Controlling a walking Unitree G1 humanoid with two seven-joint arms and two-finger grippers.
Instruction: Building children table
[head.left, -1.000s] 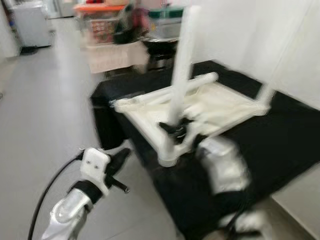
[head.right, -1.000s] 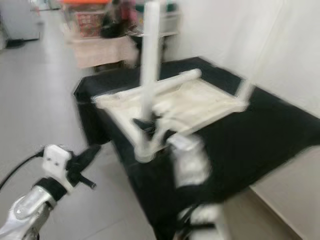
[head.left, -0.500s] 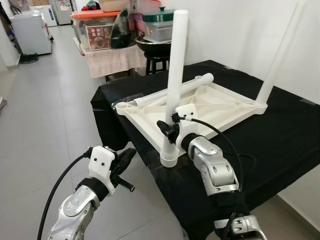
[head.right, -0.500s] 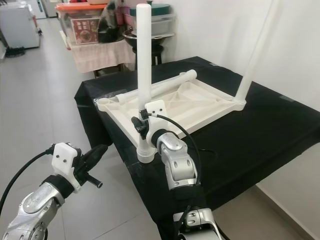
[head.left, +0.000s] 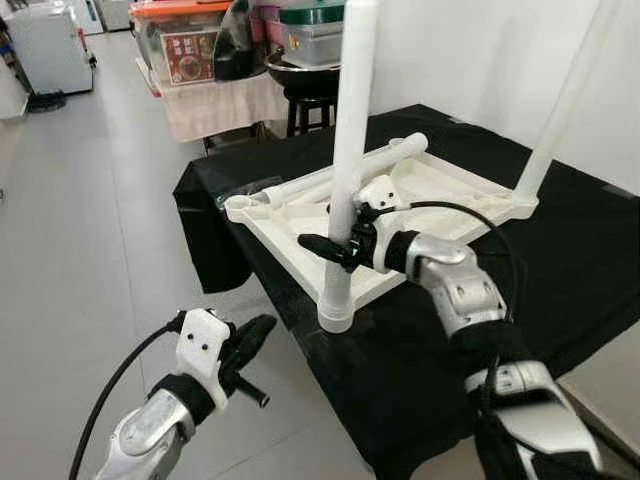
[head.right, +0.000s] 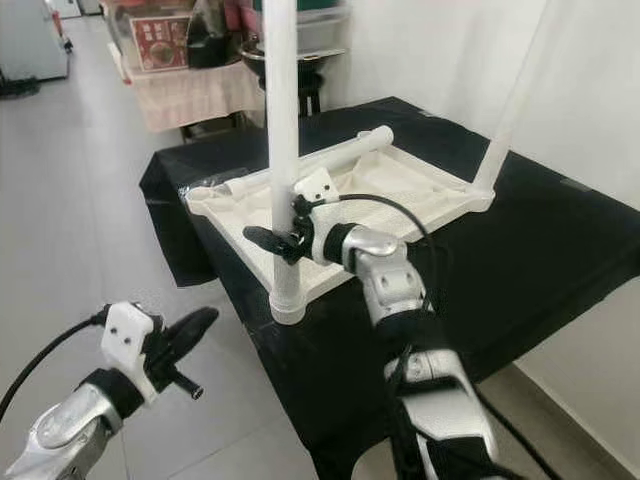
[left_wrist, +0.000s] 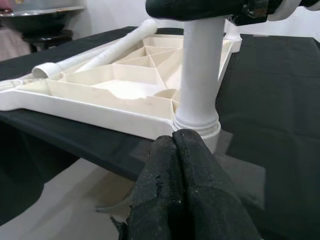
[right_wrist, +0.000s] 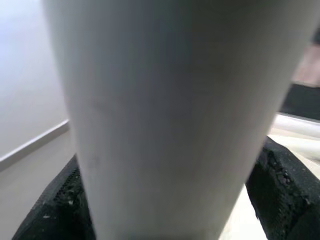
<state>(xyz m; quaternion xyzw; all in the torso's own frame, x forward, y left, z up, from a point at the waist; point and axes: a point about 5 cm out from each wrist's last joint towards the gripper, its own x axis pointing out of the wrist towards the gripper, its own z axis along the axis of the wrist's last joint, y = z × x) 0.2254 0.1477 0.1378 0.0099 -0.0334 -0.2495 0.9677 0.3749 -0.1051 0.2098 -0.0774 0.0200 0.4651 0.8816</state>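
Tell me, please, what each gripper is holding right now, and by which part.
The right gripper clasps the near upright table leg low on its shaft, above the corner socket. The left gripper holds nothing.

Smooth white plastic tabletop (head.left: 430, 205) and legs (head.left: 345, 160) rest on matt black cloth (head.left: 560, 270).

Upturned tabletop (head.left: 420, 205) on cloth-covered table (head.left: 560, 260), upright leg (head.left: 345, 160) at near corner.

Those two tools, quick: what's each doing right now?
Left tool: shut, empty, low beside the black table.
Right tool: shut on the upright white leg.
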